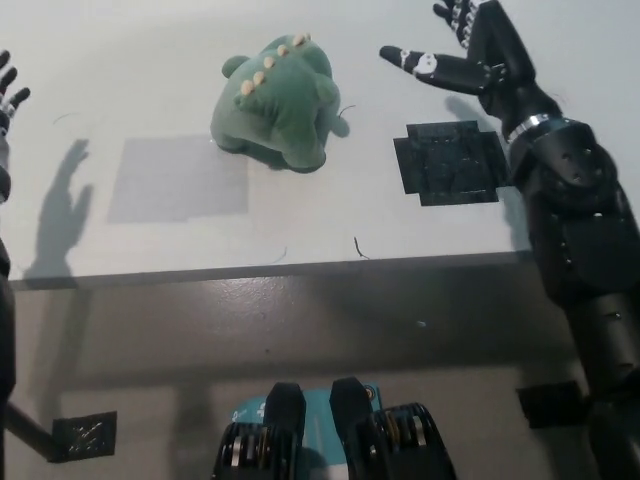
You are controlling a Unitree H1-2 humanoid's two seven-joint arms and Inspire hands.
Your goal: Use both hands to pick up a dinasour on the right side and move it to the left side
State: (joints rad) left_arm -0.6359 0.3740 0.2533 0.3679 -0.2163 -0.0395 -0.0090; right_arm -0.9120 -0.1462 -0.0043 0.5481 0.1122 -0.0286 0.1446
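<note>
On the white table [420, 240] the green dinosaur [280, 103] lies free, and no hand touches it. It is between a pale grey patch [178, 178] at its lower left and a black square mark [449, 163] at its right. The right hand [470, 45] is above the black mark, fingers spread, holding nothing. The left hand [8, 95] is at the left picture edge, mostly cut off; I cannot tell its state.
</note>
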